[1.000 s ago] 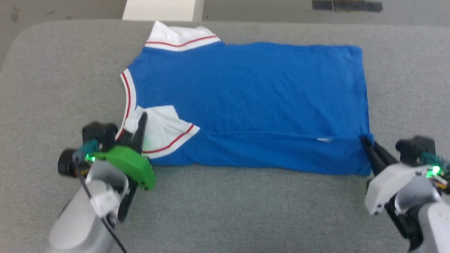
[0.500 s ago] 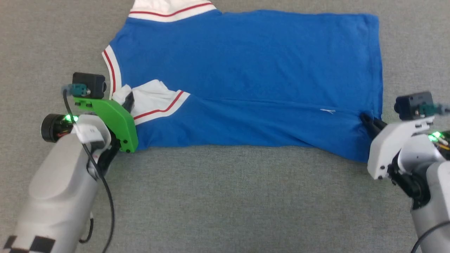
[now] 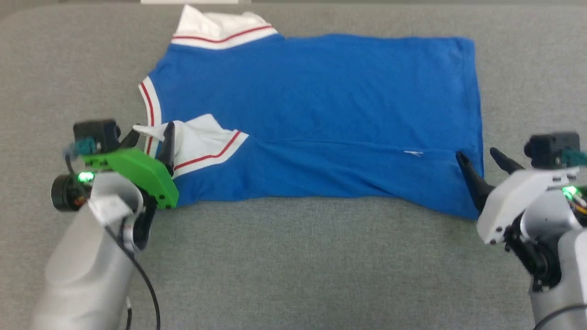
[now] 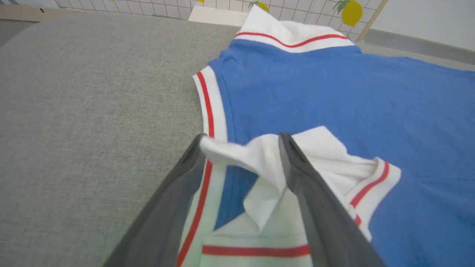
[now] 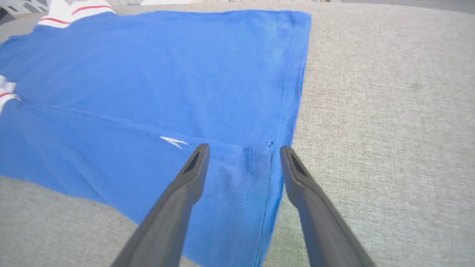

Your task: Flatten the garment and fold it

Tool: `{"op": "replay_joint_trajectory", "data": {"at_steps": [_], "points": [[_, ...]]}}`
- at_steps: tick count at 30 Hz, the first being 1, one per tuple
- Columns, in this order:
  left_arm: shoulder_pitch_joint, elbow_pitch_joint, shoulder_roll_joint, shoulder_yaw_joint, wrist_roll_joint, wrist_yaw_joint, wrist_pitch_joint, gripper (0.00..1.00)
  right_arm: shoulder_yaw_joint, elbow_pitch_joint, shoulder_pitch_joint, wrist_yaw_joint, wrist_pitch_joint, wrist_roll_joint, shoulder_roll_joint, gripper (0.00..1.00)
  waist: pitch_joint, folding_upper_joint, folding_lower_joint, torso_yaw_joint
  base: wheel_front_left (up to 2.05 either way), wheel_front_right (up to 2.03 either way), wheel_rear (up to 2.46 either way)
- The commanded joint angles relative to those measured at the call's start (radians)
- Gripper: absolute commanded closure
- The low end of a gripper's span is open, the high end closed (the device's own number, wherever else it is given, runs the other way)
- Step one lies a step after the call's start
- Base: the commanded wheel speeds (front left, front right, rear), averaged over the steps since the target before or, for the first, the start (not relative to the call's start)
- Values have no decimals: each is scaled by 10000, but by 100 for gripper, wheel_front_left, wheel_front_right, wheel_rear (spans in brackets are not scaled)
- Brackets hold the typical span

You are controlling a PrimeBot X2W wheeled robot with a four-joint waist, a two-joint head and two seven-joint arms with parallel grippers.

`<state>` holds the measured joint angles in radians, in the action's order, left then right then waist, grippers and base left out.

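The garment (image 3: pixel 321 101) is a bright blue shirt lying flat, collar to the left and hem to the right. Its near long edge is folded up over the body, with a white sleeve (image 3: pixel 202 140) lying on the blue. My left gripper (image 3: pixel 150 137) is open at the sleeve's end. In the left wrist view a bunched tip of white sleeve cloth (image 4: pixel 256 159) still hangs between the spread fingers of this gripper (image 4: pixel 241 142). My right gripper (image 3: pixel 482 164) stands open over the near hem corner. Its fingers (image 5: pixel 193 174) straddle the hem seam (image 5: pixel 276 122) without pinching it.
The shirt rests on a wide grey padded table (image 3: pixel 293 266), with bare cloth surface in front of it and to both sides. The other white sleeve (image 3: pixel 215 30) points to the table's far edge. A tiled wall with lemon prints (image 4: pixel 350 13) stands behind the table.
Both grippers have gone from shut on the shirt to open, letting go of the sleeve and the hem corner. The head camera has shifted between frames.
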<state>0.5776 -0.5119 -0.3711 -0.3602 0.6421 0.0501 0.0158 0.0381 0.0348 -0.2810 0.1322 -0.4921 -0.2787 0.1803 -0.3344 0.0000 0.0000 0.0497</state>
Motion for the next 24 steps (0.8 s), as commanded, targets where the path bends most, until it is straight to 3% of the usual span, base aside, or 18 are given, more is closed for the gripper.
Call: {"op": "replay_joint_trajectory", "data": {"at_steps": [1, 5, 11, 18, 24], "points": [[-341, 218, 59, 75, -214, 129, -668, 0, 29, -118, 349, -15, 515, 148, -121, 0, 600, 0, 0, 88, 0, 0, 0], [-1332, 852, 186, 263, -410, 486, -2096, 0, 191, -289, 1133, -15, 2122, 422, -433, 0, 1145, 0, 0, 108, 0, 0, 0], [-2978, 1856, 223, 425, -568, 981, -2591, 0, 249, -312, 2139, -15, 4407, 630, -989, 0, 1566, 0, 0, -27, 0, 0, 0], [-4276, 2222, 59, 633, -271, 1558, -2113, 0, -137, -332, 2657, -15, 6042, 890, -1233, 0, 1545, 0, 0, -430, 0, 0, 0], [-4164, 2044, -25, 1131, 337, 2132, -1091, 0, -390, -289, 2480, -15, 6390, 946, -1279, 0, 1234, 0, 0, -826, 0, 0, 0]]}}
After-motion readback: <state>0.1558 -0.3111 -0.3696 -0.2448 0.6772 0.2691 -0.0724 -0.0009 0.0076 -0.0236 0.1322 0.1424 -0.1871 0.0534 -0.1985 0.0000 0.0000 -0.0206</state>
